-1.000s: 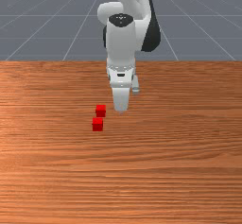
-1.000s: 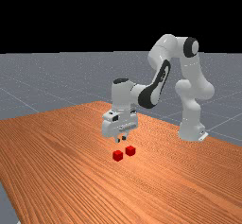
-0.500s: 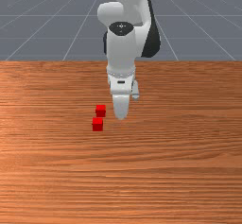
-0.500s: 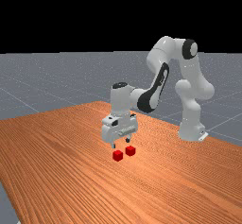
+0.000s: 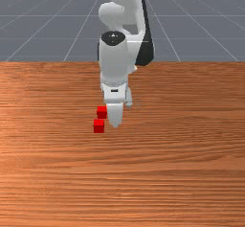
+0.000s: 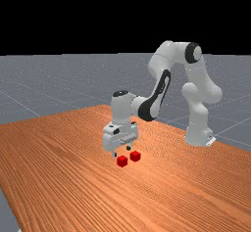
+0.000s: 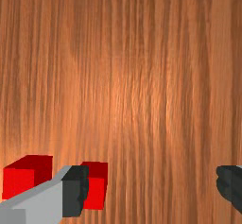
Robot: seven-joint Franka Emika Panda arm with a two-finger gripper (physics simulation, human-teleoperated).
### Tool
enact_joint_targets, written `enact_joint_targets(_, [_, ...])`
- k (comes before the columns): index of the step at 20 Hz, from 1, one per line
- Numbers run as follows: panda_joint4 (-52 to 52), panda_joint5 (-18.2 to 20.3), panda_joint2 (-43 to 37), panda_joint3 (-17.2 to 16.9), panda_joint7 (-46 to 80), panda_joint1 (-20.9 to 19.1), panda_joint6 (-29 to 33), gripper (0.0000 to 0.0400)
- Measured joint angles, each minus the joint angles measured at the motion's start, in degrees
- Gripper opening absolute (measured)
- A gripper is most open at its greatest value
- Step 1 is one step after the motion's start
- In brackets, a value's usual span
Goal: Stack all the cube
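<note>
On wood (image 6: 63,177), two red cubes (image 6: 122,161), apart — open gripper (image 6: 121,151) hovering near

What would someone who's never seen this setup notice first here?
Probably the bright red pair on the orange-brown table: in the front view, the nearer cube and the farther cube sit close together, left of the picture's middle. Next, the big white-and-grey arm, reaching in from the far view's right, its open gripper hanging low by them.
</note>
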Motion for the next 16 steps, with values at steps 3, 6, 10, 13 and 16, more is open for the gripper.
enact_joint_targets(3, [1.5,0.1,0.8,-0.6,1.1,-0.3,-2.1,0.0400])
enact_joint_targets(6, [3.2,0.1,3.3,-0.6,1.1,-0.3,-2.8,0.0400])
enact_joint_targets(10, [2.1,0.1,4.2,-0.6,1.2,-0.3,-0.2,0.0400])
enact_joint_targets(13, [2.4,0.1,4.0,-0.6,1.2,-0.2,-0.8,0.0400])
enact_joint_targets(16, [4.0,0.0,6.1,-0.6,1.3,-0.2,-1.4,0.0400])
